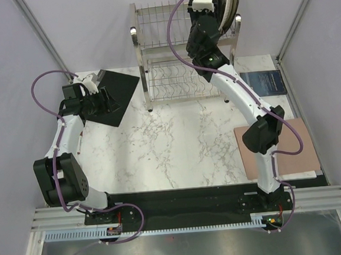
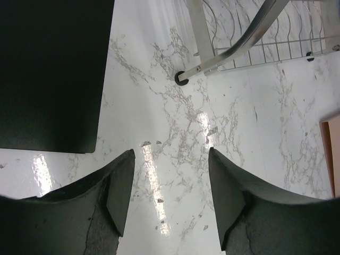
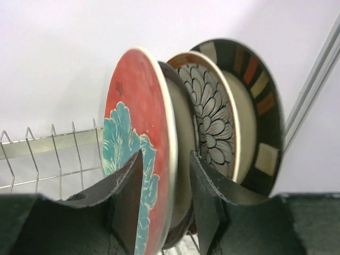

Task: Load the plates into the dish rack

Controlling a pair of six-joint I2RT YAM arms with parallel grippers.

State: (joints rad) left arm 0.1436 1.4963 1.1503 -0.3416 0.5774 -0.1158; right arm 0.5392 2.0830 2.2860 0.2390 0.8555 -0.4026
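Observation:
Four plates stand upright on the top tier of the dish rack (image 1: 150, 23), at its right end. In the right wrist view they are, from near to far, the red plate with teal flowers (image 3: 138, 106), the dark-red-rimmed plate with a beige centre (image 3: 183, 138), the brown plate with white petals (image 3: 210, 111) and the black-checked plate (image 3: 255, 106). My right gripper (image 3: 166, 159) is open, one finger on each side of the red plate's rim, with a small gap at the right finger. My left gripper (image 2: 170, 159) is open and empty above the marble table, left of the rack.
A black mat (image 1: 112, 96) lies under the left arm at the back left. A pinkish-brown board (image 1: 278, 148) lies at the right edge, a dark blue card (image 1: 270, 83) behind it. The rack's foot and lower shelf (image 2: 249, 37) show in the left wrist view.

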